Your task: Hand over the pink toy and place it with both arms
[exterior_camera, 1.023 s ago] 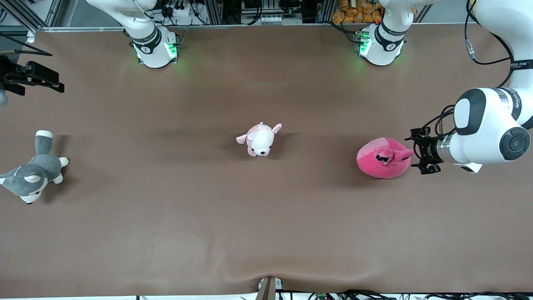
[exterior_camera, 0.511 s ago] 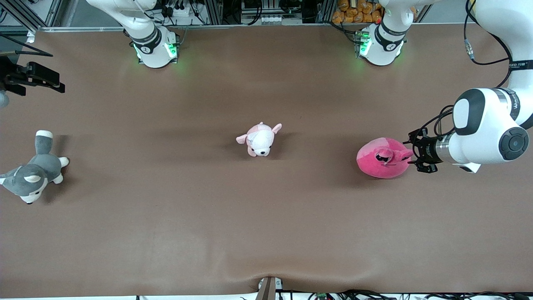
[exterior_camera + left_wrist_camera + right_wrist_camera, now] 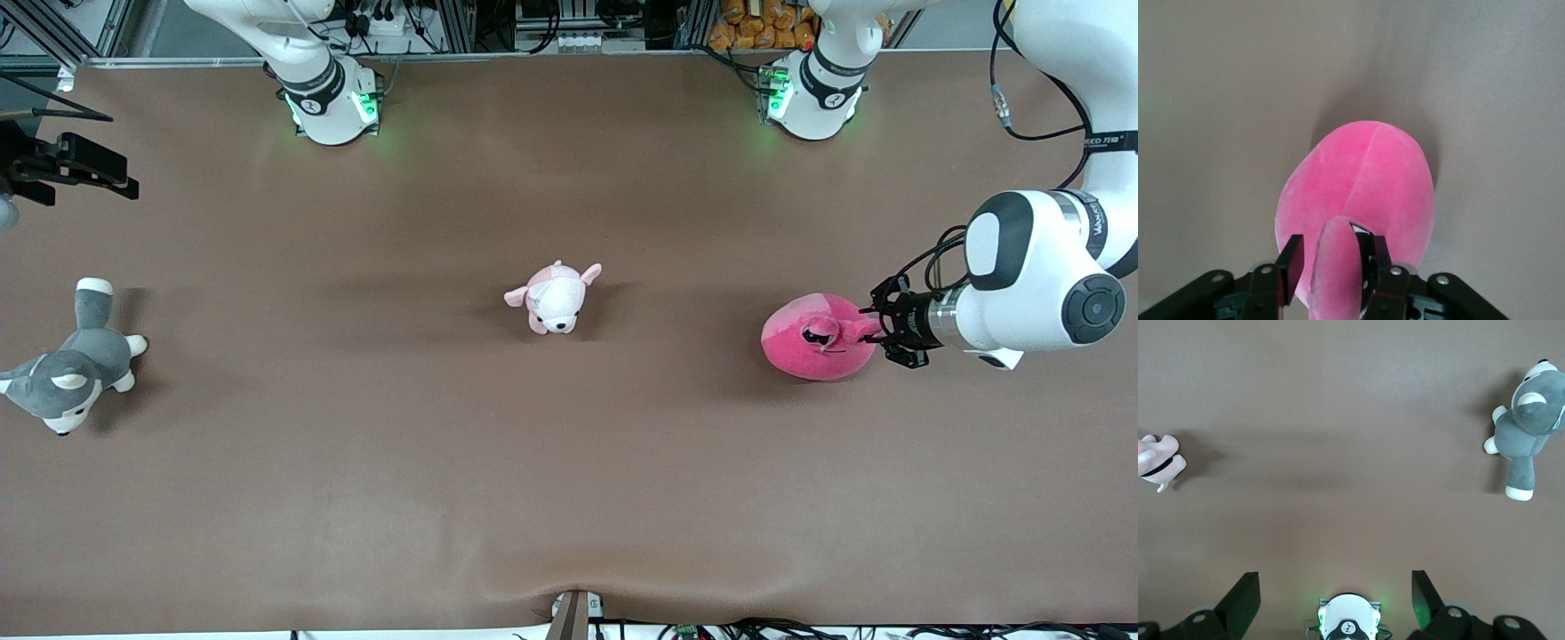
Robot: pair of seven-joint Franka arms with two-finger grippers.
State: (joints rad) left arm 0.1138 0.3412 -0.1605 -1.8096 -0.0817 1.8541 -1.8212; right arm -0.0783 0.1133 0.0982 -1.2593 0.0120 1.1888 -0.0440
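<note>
Toys: three on the brown table (image 3: 569, 498) — one pink toy (image 3: 813, 342), one pale puppy plush (image 3: 553, 298), one grey husky plush (image 3: 67, 378).
Arms: two, each with one gripper.
Pink toy: resting on the table, toward the left arm's end from the puppy plush, well apart from it.
Husky plush: toward the right arm's end from the puppy plush, slightly nearer the front camera.
Left gripper (image 3: 1331, 270): low beside the pink toy, fingers (image 3: 1290, 257) closing around its stubby ear.
Right gripper (image 3: 1335, 600): waiting high above the table, fingers spread wide, holding nothing.
Change: a second ago the left gripper's fingers stood wider around the ear; they have since narrowed toward it. Toys unmoved.
</note>
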